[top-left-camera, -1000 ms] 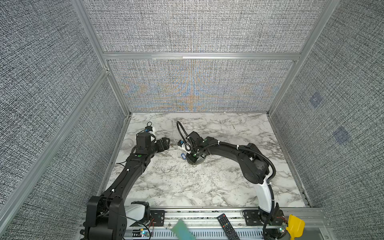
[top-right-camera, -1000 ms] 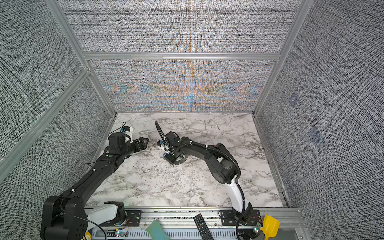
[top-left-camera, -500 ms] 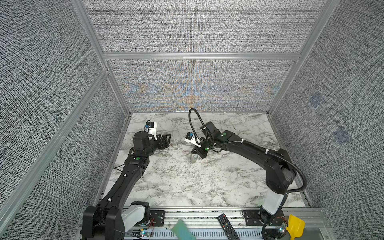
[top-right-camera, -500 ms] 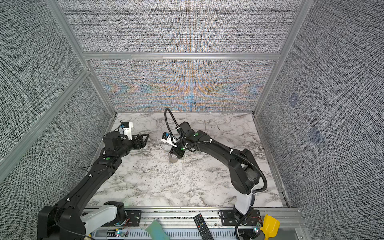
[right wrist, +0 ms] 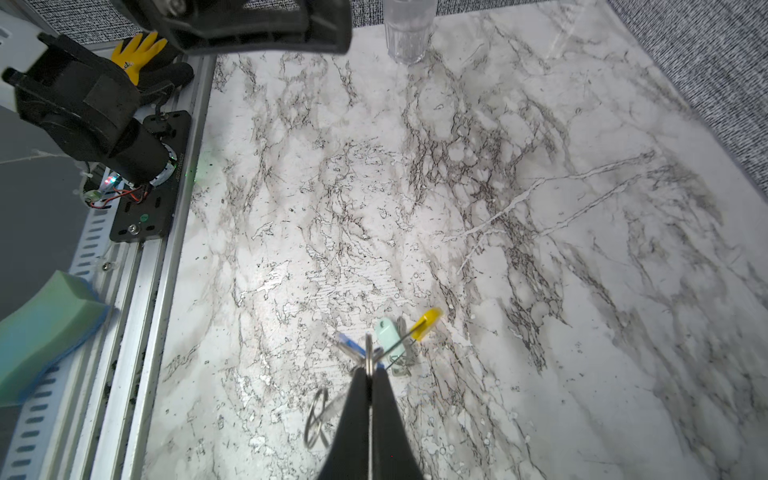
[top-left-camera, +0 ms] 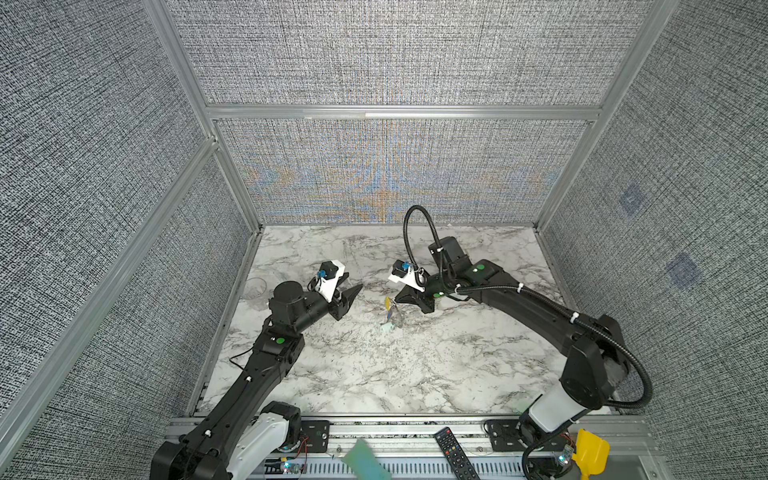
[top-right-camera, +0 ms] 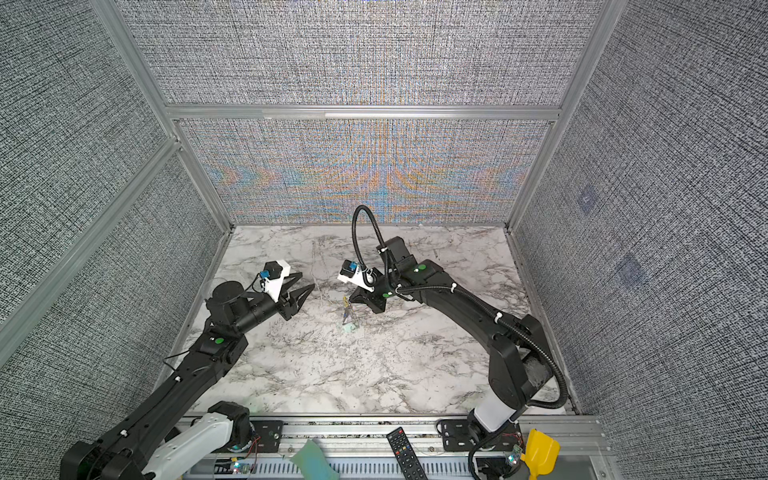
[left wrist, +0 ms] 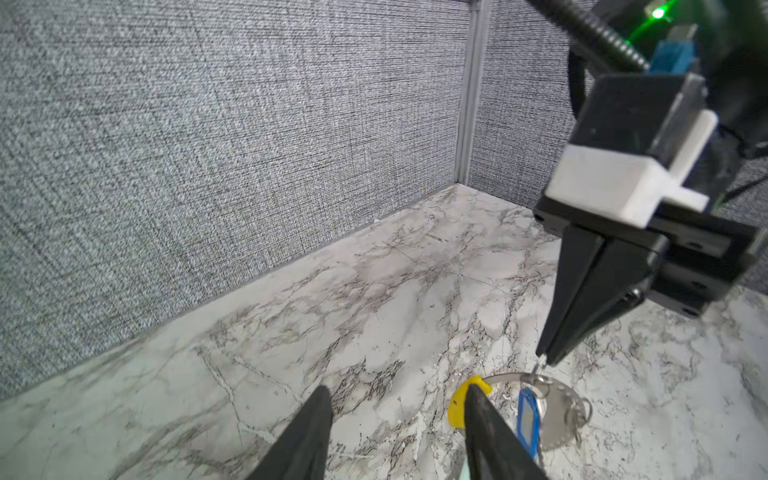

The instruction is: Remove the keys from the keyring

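**Keyring handling: grip points and expected behaviour**

Right gripper is clenched on the small metal ring, which stands edge-on between its tips. The keyring hangs directly below those tips. The blue-headed key dangles to one side of them, the mint-headed key and the yellow section to the other. Whether the lowest key touches the marble table cannot be told.

Left gripper is released, jaws apart with nothing between them. It faces the right gripper, and the yellow section lies just beyond one of its fingers.

Handling, as judged:
- The assembly is probably light and stiff: thin metal with hard plastic heads. Nothing looks fragile.
- It hangs from a single pinch point, so it is likely to swing and twist when touched.
- Bare metal is likely to slip between the pads.
- Take each key by its flat plastic head, pads on the broad faces, not on the narrow blade.
- Hold the small metal ring firmly, as its thin wire could rotate out of the grip.
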You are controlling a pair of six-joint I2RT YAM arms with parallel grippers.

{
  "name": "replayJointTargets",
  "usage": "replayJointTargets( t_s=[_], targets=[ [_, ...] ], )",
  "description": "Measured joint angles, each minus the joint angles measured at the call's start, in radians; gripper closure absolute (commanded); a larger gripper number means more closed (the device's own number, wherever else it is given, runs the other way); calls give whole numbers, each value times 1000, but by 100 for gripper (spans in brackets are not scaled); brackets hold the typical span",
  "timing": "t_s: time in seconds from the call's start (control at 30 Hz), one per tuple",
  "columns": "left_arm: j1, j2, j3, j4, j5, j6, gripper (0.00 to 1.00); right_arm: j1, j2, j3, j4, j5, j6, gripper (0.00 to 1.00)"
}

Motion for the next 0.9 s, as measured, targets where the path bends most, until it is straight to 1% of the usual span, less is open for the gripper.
replayJointTargets(
  t_s=[0.23, 0.47, 0.57, 0.9],
  targets=[
    [-50, -2, -12, -4, 103, 142, 67, -4, -48, -57, 69, -111, -58, 100],
    [-68, -16, -6, -51, 180, 254, 66, -15, -45, -59, 89, -185, -73, 100],
    [-82, -2, 6, -80, 203, 289, 64, -16, -43, -60, 90, -205, -77, 100],
    [-153, 78, -13, -66, 220, 297, 65, -16, -38, -93, 130, -238, -76, 100]
  ],
)
